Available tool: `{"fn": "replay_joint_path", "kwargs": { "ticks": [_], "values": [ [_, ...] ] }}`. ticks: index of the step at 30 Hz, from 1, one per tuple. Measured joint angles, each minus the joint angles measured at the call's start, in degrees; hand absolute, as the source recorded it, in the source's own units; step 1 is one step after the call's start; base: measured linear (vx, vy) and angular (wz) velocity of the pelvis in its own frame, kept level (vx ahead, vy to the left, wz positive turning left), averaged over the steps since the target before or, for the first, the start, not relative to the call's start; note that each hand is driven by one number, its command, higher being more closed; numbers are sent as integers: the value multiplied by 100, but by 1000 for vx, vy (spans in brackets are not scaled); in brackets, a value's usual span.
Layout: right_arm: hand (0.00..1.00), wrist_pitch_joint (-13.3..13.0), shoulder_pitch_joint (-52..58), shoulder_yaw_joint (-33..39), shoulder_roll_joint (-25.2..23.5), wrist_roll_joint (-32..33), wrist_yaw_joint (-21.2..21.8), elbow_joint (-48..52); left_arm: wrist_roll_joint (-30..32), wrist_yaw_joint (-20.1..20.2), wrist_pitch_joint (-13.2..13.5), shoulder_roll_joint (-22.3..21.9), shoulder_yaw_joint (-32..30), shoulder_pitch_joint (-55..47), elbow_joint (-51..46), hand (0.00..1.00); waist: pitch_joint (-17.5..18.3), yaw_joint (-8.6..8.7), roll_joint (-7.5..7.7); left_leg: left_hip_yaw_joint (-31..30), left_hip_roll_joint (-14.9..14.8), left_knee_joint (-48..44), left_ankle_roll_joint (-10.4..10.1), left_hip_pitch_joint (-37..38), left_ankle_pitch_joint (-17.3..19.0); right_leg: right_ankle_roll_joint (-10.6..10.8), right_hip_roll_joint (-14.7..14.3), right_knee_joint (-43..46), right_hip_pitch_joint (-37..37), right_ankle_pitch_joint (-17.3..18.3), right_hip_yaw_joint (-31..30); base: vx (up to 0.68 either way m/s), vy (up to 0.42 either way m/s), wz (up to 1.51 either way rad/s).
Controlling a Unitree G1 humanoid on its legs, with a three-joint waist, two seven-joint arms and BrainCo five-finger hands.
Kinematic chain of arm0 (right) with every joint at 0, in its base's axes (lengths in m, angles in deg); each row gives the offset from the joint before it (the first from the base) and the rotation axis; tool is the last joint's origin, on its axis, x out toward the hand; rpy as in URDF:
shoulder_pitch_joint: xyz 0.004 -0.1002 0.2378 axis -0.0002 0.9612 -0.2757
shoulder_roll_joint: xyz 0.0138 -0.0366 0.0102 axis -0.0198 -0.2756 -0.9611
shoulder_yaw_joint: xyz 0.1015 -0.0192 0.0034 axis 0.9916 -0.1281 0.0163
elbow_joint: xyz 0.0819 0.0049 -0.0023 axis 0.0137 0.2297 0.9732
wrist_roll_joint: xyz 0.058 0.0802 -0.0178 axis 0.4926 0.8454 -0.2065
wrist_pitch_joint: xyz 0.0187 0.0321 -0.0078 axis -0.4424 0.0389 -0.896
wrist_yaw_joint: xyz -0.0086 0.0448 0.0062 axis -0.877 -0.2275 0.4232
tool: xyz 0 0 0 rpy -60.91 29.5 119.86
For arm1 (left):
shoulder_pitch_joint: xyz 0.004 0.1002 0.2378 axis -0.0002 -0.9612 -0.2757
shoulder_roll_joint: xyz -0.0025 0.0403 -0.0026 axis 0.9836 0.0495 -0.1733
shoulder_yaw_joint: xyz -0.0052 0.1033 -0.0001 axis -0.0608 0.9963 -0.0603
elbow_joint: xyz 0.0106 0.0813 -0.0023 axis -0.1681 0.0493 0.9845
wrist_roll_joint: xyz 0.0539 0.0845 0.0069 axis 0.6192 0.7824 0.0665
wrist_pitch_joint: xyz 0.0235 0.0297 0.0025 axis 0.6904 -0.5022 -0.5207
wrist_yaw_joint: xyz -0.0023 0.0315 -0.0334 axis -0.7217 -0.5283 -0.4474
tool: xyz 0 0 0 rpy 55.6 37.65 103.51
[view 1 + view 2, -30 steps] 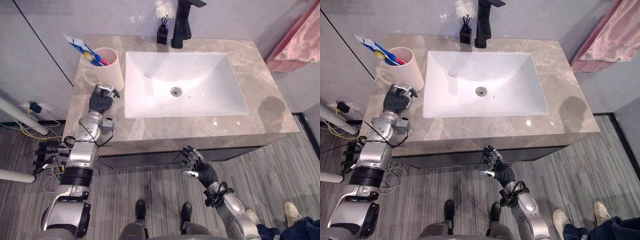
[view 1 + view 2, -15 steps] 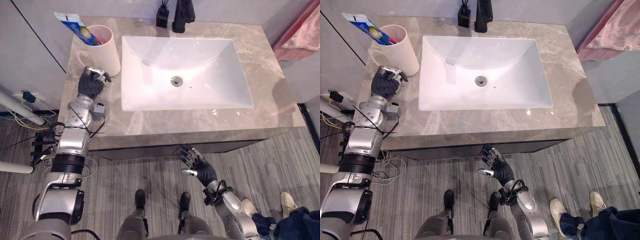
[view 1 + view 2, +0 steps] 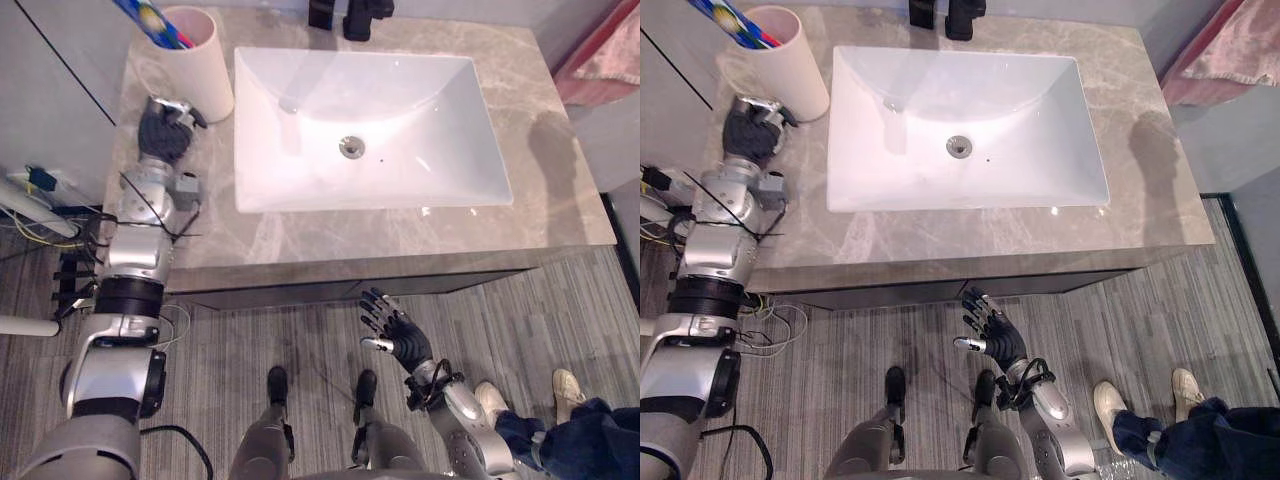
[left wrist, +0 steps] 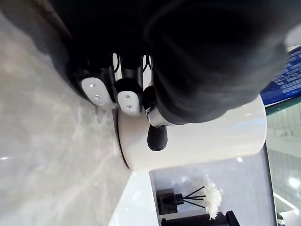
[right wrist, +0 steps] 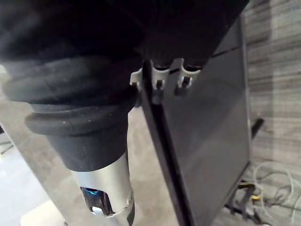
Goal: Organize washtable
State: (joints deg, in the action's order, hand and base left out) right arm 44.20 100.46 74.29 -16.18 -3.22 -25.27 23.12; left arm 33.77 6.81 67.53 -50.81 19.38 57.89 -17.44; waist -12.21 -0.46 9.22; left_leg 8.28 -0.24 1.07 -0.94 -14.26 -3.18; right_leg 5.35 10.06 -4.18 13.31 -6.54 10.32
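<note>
At the upper left of the head views a white cup (image 3: 200, 62) stands upright on the marbled desk (image 3: 560, 190), near its left back corner. Blue-handled brushes and a tube (image 3: 153, 17) stick out of the cup's mouth, leaning to the left.

Just below the cup in the picture, the left hand (image 3: 165, 123) lies on the desk with its fingers (image 4: 128, 96) curled under in a loose fist, grasping nothing. In its wrist view the dark thumb tip sits right at the cup's lower wall; whether it touches cannot be told.

Right of the cup, the white rectangular basin (image 3: 300, 150) takes up the middle of the desk, its drain (image 3: 351, 147) near the centre. At the top edge behind the basin stand a small black diffuser bottle (image 3: 322, 12) and, just to its right, the black faucet (image 3: 367, 15). The left wrist view shows dark reeds and a white tuft rising from the bottle.

In the lower middle, the right hand (image 3: 403, 338) hangs over the grey plank floor (image 3: 300, 340), apart from the desk. It is released, with fingers spread and nothing in it. Its wrist view faces the dark cabinet front (image 5: 207, 141) below the desk.

At the upper right edge hangs a pink towel (image 3: 610, 55). In the lower right corner are a person's light shoe (image 3: 570, 385) and dark blue trouser leg (image 3: 560, 445).
</note>
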Motion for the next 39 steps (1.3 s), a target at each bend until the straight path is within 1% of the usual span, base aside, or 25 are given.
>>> {"fn": "replay_joint_path", "kwargs": {
  "ticks": [2,5,7,10,12,15,19,22,25,26,29,32,34,39],
  "values": [
    [0,-3,-12,-18,-3,2,-3,9,-58,-76,-15,132,69,288,200,100,-106,11,36,0,1,-24,2,-21,-1,-10,1,-8,8,-26,-2,0,0,0],
    [0,-16,-9,-55,-3,4,-6,57,-185,-103,-38,241,131,562,398,100,-122,54,48,-24,1,-97,9,-154,5,-16,3,-8,95,-44,14,-6,5,4],
    [0,-26,-37,-65,-9,4,-7,121,-224,-179,-46,405,254,876,650,100,-205,104,73,-37,-7,-172,11,-231,5,-19,1,-11,101,-74,15,-5,2,2],
    [0,-59,-24,-58,-9,5,-27,256,-256,-211,-57,499,319,1157,782,100,-260,134,109,-37,-25,-236,16,-379,10,-51,-8,-13,215,-122,7,-40,8,0],
    [0,-83,-52,-58,-9,6,-39,276,-310,-214,-64,613,460,1455,906,100,-395,133,141,-38,-65,-319,16,-458,19,-76,-19,-15,261,-151,8,-56,-4,-1],
    [0,-83,-52,-54,-9,6,-120,275,-363,-220,-40,673,467,1536,906,100,-444,146,147,-34,-65,-357,16,-539,17,-91,-19,-15,323,-163,3,-20,-1,0],
    [0,-86,-45,-44,-10,3,-127,275,-415,-241,-33,751,474,1694,926,100,-456,157,150,-32,-68,-436,13,-700,20,-114,-41,-8,490,-189,-5,0,0,0],
    [0,-108,-45,-15,-10,1,-130,275,-417,-328,-4,837,473,1783,1029,100,-460,228,158,-32,-89,-543,6,-795,51,-157,-62,-23,501,-224,-18,0,0,0],
    [0,-134,-47,15,-11,1,-131,275,-416,-332,1,892,477,2029,1239,100,-533,262,226,-10,-116,-616,-13,-804,96,-187,-81,-34,515,-245,-84,-39,-1,-7],
    [0,-147,-40,15,-11,1,-131,275,-416,-334,10,921,476,2108,1276,100,-554,264,267,8,-129,-655,-60,-845,139,-228,-88,-31,561,-218,-90,-63,0,-9],
    [0,-175,-41,16,-8,1,-130,275,-415,-332,28,1024,477,2258,1320,100,-610,268,281,27,-167,-754,-68,-954,160,-257,-100,-28,647,-211,-95,-39,-16,-6],
    [0,-201,-34,60,-6,3,-129,275,-414,-332,27,1039,479,2377,1385,100,-611,276,281,-2,-188,-891,-40,-1068,180,-263,-125,-25,684,-232,-85,0,0,0],
    [0,-232,-34,136,0,6,-129,275,-413,-328,24,1038,504,2616,1575,100,-620,289,280,-53,-202,-1012,-29,-1183,214,-196,-140,-31,688,-299,-78,12,-19,4],
    [0,-237,-25,114,1,24,-129,275,-411,-327,21,988,504,2642,1726,100,-634,304,274,-125,-208,-1111,-33,-1162,255,-195,-149,-35,593,-303,-61,-5,-2,3]
  ]
}}
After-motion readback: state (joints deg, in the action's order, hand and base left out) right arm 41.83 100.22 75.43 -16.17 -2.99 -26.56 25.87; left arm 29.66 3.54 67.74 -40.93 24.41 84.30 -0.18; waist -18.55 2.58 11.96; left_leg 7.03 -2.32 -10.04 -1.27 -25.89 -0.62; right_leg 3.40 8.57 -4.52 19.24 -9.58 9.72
